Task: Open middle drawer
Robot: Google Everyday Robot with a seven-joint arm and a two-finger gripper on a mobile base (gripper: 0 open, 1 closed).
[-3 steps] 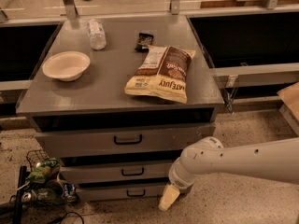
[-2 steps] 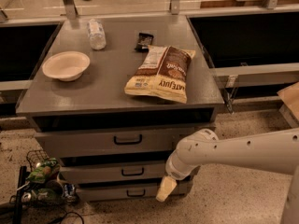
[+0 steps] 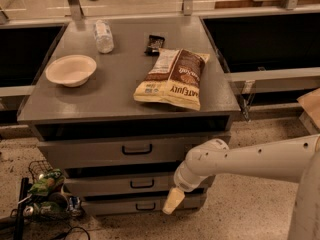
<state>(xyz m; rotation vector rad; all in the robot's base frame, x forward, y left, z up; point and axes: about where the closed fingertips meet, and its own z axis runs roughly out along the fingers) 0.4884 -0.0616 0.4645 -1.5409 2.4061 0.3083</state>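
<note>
The middle drawer [image 3: 105, 185] is the shallow grey one, second of three in the cabinet, with a small black pull handle [image 3: 142, 183] at its centre. It looks closed or nearly so, its front about level with the others. My gripper [image 3: 173, 202] hangs at the end of the white arm [image 3: 250, 158] that reaches in from the right. It sits low in front of the drawer fronts, just right of and slightly below the middle handle, over the seam with the lowest drawer [image 3: 115, 206]. Above is the taller top drawer [image 3: 90, 153].
On the cabinet top [image 3: 110, 96] lie a chip bag [image 3: 172, 77], a white bowl [image 3: 71, 70], a plastic bottle [image 3: 104, 36] and a dark snack bar [image 3: 154, 44]. A wire basket of cans [image 3: 47, 196] and cables sit on the floor at lower left. Dark counters flank both sides.
The arm has swung left along the drawer fronts, bringing the gripper closer to the middle drawer's handle. The drawers have not moved.
</note>
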